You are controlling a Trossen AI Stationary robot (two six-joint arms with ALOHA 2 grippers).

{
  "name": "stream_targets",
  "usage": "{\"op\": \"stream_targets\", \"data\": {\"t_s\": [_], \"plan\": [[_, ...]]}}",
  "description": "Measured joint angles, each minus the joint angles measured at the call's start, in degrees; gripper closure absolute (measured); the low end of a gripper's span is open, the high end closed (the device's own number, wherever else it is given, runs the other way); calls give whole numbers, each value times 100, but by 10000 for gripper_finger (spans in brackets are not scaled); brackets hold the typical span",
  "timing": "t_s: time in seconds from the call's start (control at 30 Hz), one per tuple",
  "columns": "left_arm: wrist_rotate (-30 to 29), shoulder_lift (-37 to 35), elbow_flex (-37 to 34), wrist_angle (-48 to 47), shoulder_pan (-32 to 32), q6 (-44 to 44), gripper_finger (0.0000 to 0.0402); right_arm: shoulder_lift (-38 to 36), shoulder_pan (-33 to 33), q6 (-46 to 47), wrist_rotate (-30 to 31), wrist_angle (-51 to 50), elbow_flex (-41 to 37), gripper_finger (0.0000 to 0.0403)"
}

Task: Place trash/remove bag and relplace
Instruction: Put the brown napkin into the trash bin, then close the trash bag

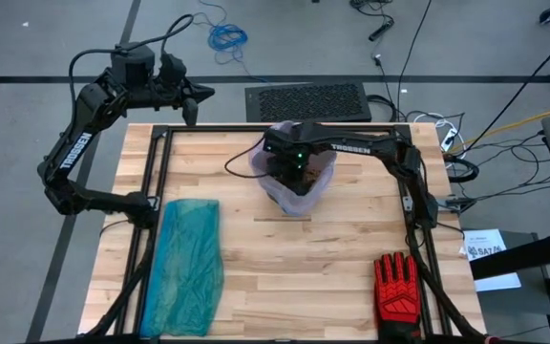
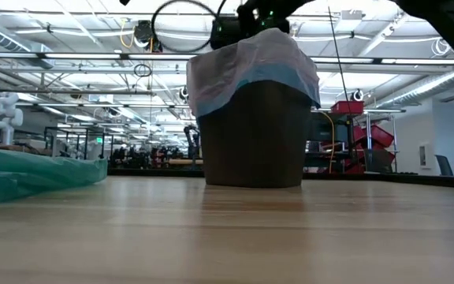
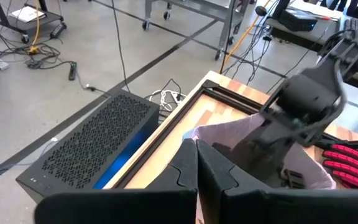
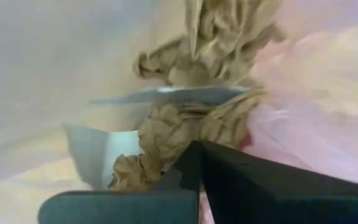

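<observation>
Trash (image 4: 185,134), mostly crumpled wads of brown paper with a pale-blue scrap (image 4: 166,94) and a white one among them, lay inside the bag (image 1: 321,178), which lined a dark bin (image 2: 252,134) standing near the middle of the table (image 1: 285,277). The liner's top was folded outward over the bin's rim, with its blue drawstring band (image 2: 251,81) hanging down the outside, likely so the mouth stayed spread for dropping things in. The right hand (image 4: 196,155) was lowered into the bin's mouth, its fingers pressed shut with the tips just beside the paper wads; they looked closed on nothing, and the pose seemed suited either to pressing the load down or to having just let something go. The left hand (image 1: 191,98) hung beyond the table's far edge, well apart from the bin, its fingers also shut and empty, apparently parked out of the way. A teal-green plastic bag (image 1: 184,263) lay flat along the table's left side, probably kept ready as the replacement liner. A red-and-black glove (image 1: 396,291) rested near the front right corner, apart from the work. With the waste already in, lifting the liner out seemed the step ahead.
</observation>
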Motion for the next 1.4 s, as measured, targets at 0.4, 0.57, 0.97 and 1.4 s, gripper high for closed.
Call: {"op": "stream_targets", "data": {"t_s": [0.4,0.57,0.97,1.4], "plan": [[3,0,0,-160,1,307,401,482,-47,262,-276,218,51,403],[5,0,0,-166,1,439,401,534,-38,438,-276,240,63,403],[5,0,0,-166,6,603,401,19,-1,1389,-375,-384,1343,403],[-110,-27,-163,-466,-230,-1173,401,-715,-185,1024,-721,-1311,2329,403]]}}
